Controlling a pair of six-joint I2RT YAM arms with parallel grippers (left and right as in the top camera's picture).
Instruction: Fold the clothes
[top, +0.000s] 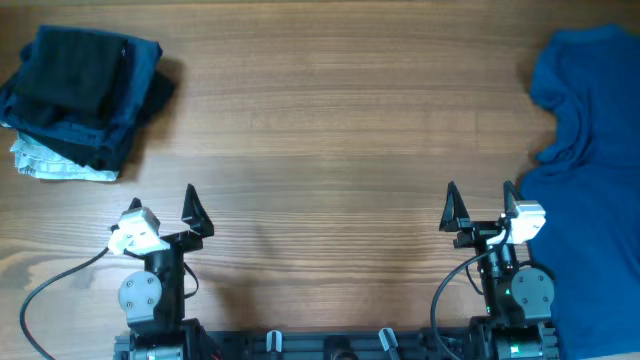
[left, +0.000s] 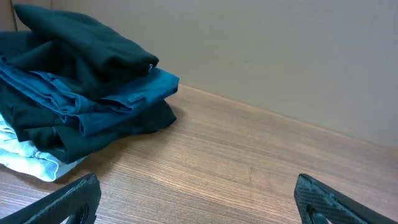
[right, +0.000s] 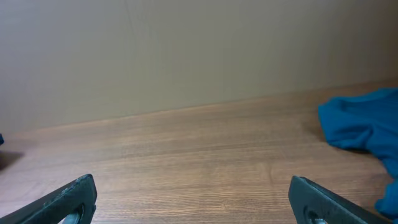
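T-shirt (top: 592, 130): table (top: 330, 120) right edge | folded stack (top: 85, 95): far left

The overhead camera looks straight down on the table (top: 330, 120) from well above, with both arm bases along the bottom edge of its frame. The left wrist camera sits low, close to the tabletop, and faces across the wood toward the wall (left: 280, 56), the tips of the left gripper (left: 198, 186) poking in at its bottom corners. The right wrist camera is set alike (same low, forward-facing angle), with the tips of the right gripper (right: 193, 190) framing the wood. The overhead and left wrist views share the folded stack (top: 85, 90) at far left. The overhead and right wrist views share the T-shirt (top: 590, 150) at the right edge.
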